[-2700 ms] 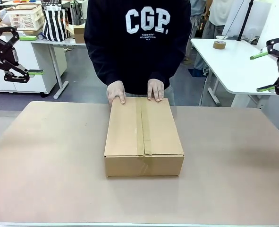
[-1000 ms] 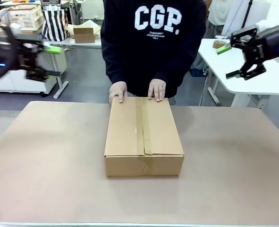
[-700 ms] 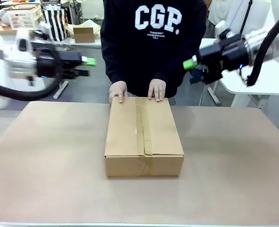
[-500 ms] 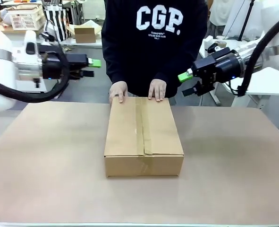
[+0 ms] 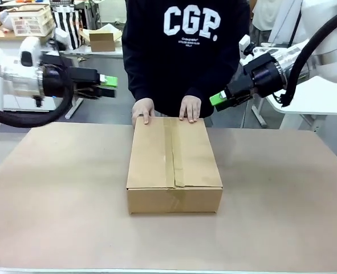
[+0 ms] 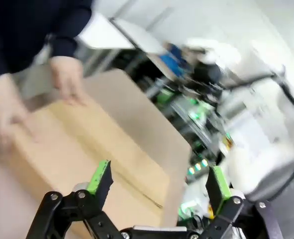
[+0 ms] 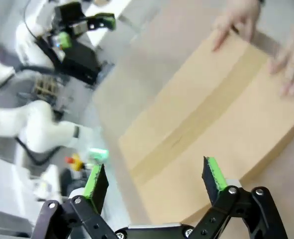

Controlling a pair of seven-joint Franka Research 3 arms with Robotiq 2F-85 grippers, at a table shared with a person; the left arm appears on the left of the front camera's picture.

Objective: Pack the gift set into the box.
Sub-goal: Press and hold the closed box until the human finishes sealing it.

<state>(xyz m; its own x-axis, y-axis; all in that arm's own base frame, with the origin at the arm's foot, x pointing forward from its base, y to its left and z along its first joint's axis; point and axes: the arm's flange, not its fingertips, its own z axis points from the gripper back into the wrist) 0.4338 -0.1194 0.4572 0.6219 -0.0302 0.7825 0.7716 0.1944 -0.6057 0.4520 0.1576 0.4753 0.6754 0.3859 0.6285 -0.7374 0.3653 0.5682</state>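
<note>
The box (image 5: pixel 174 165) is a plain brown carton lying shut in the middle of the table, a tape strip running along its top seam. The person's two hands (image 5: pixel 165 109) rest on its far edge. My left gripper (image 5: pixel 105 87) hovers above the table to the left of the person, open and holding nothing. My right gripper (image 5: pixel 218 100) hangs to the right of the person's hands, above the table's far edge, also open. The box (image 6: pixel 87 149) appears beyond the spread fingers in the left wrist view, and the box (image 7: pixel 211 124) likewise in the right wrist view. The gift set is out of view.
The table (image 5: pixel 54 194) is a wide beige surface with bare room on both sides of the carton. The person stands at the far edge. Behind are a white table (image 5: pixel 282 74) at the right and shelves with a small carton (image 5: pixel 102 40) at the left.
Both arms have swung in from the sides toward the middle and lowered, the left from far left, the right from far right. The carton and the person's hands stayed put.
</note>
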